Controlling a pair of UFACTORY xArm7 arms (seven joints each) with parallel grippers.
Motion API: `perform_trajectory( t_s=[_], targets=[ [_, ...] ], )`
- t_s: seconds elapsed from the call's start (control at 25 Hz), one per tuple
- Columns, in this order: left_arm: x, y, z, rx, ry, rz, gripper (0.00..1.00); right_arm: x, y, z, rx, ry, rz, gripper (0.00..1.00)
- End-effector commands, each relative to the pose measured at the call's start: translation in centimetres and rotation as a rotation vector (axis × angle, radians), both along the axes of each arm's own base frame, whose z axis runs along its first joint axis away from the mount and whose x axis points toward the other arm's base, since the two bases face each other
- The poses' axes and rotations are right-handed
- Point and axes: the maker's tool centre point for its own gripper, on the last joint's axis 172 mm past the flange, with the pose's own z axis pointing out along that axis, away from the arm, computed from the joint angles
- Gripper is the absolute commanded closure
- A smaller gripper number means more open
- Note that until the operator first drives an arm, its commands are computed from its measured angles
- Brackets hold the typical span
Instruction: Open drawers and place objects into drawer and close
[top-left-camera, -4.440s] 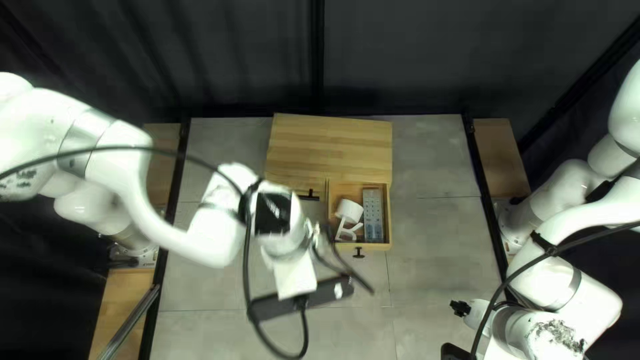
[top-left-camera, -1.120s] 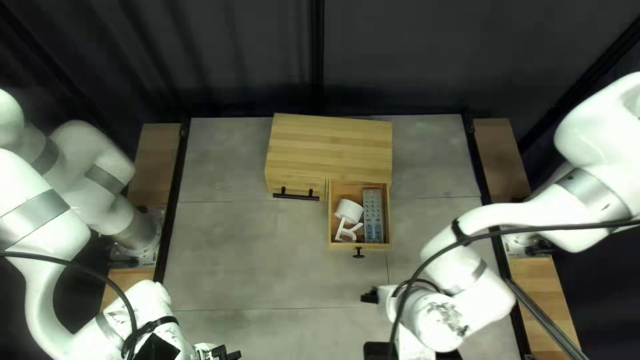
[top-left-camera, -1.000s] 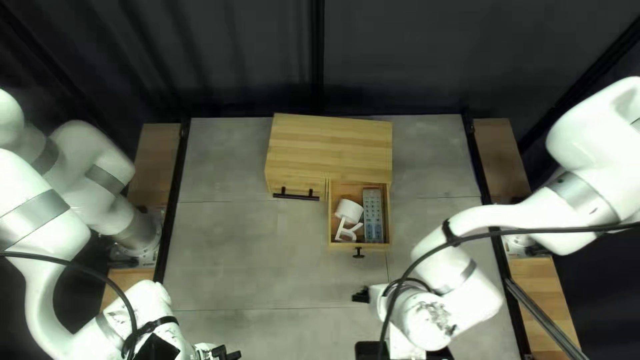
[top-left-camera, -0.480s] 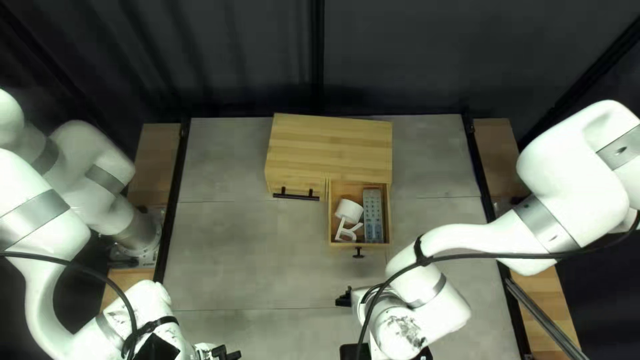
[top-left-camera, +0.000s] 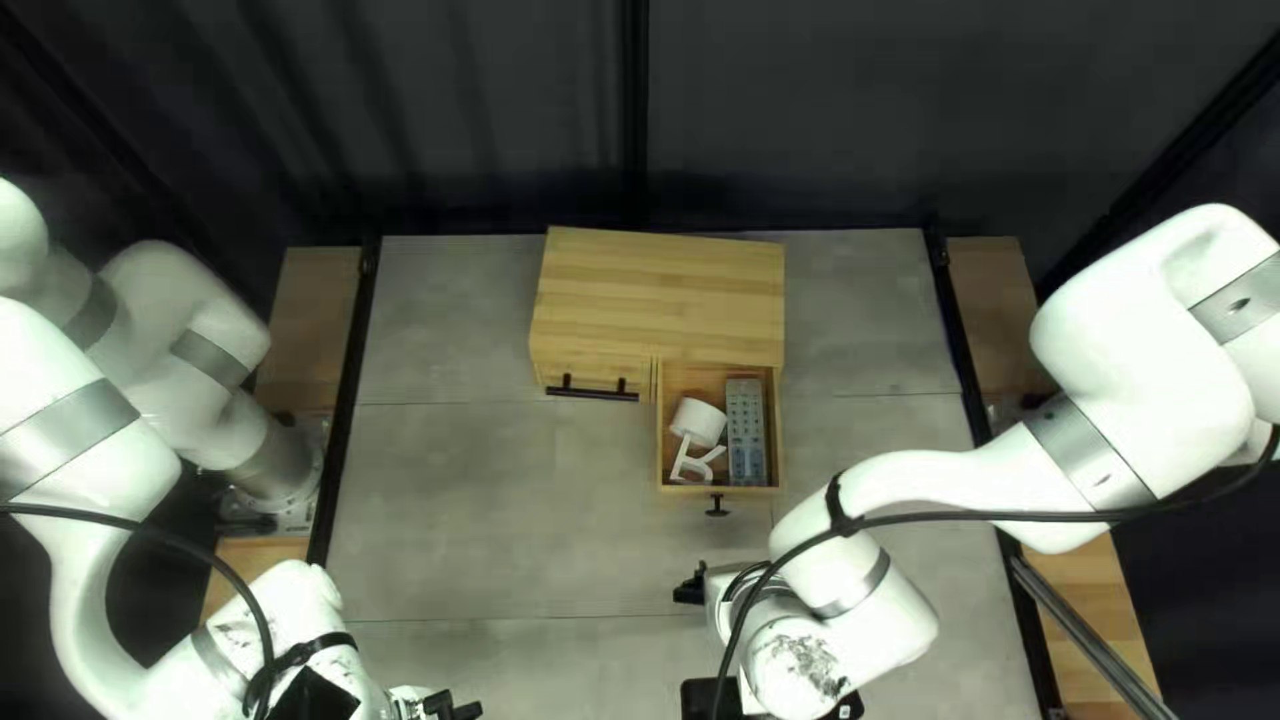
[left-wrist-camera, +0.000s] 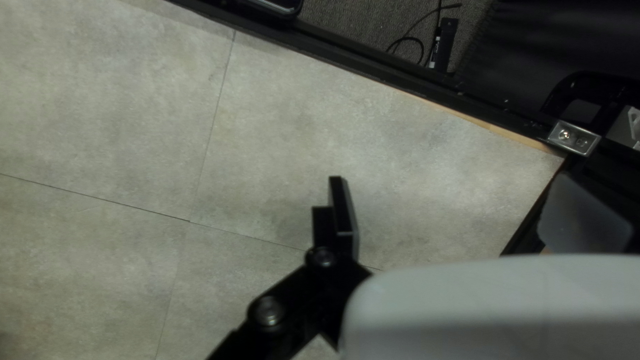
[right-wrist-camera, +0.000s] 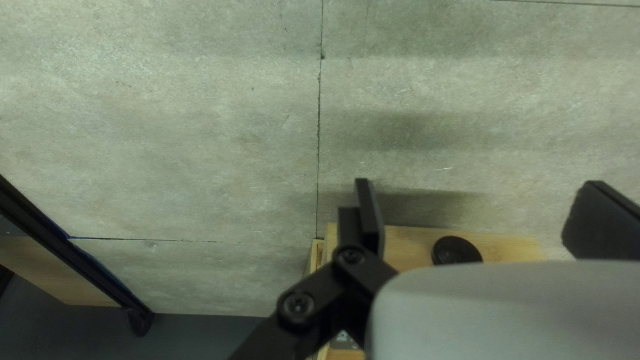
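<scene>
In the top left view my left gripper [top-left-camera: 451,707] is low at the left, away from the cabinet [top-left-camera: 667,294]. My right gripper [top-left-camera: 690,587] is below the pulled-out right drawer [top-left-camera: 784,460], apart from its black knob [top-left-camera: 718,507]. That drawer holds a white roll-like object [top-left-camera: 698,422], a white letter R [top-left-camera: 694,463] and a grey remote [top-left-camera: 746,430]. The left drawer [top-left-camera: 594,367] is closed. The left wrist view shows my left gripper [left-wrist-camera: 453,183] open over bare table. My right gripper [right-wrist-camera: 480,185] is open, the knob [right-wrist-camera: 457,251] showing between its spread fingers.
A black bar handle [top-left-camera: 592,390] sticks out of the left drawer's front. Black rails run along the table's sides, one near the left gripper [left-wrist-camera: 373,73]. A dark cable hangs along my right arm [top-left-camera: 1040,512].
My left arm has swung from in front of the cabinet to the lower left. My right arm has come leftward to below the right drawer, hardly moving in the last half second.
</scene>
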Motion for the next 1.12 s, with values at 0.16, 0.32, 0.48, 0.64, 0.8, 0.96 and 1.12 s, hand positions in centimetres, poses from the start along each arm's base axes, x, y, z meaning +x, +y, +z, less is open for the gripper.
perform_trajectory(
  t_s=[0.16, 0.32, 0.48, 0.64, 0.8, 0.96, 1.12],
  targets=[
    [0.0, 0.0, 0.0, 0.000, 0.000, 0.000, 0.00, -0.2, 0.4, 0.6, -0.035, -0.057, 0.071, 0.00],
    [0.0, 0.0, 0.0, 0.000, 0.000, 0.000, 0.00, 0.1, 0.7, 1.3, -0.080, -0.091, 0.134, 0.00],
    [0.0, 0.0, 0.0, 0.000, 0.000, 0.000, 0.00, 0.2, -0.5, 0.0, -0.120, -0.102, 0.156, 0.00],
    [0.0, 0.0, 0.0, 0.000, 0.000, 0.000, 0.00, 0.6, -1.8, -0.9, -0.140, -0.092, 0.140, 0.00],
    [0.0, 0.0, 0.0, 0.000, 0.000, 0.000, 0.00, 1.4, -2.9, -1.2, -0.154, -0.084, 0.110, 0.00],
    [0.0, 0.0, 0.0, 0.000, 0.000, 0.000, 0.00, 2.0, -4.0, -0.8, -0.157, -0.085, 0.063, 0.00],
    [0.0, 0.0, 0.0, 0.000, 0.000, 0.000, 0.00, 2.4, -4.2, -0.4, -0.154, -0.087, 0.034, 0.00]
  ],
)
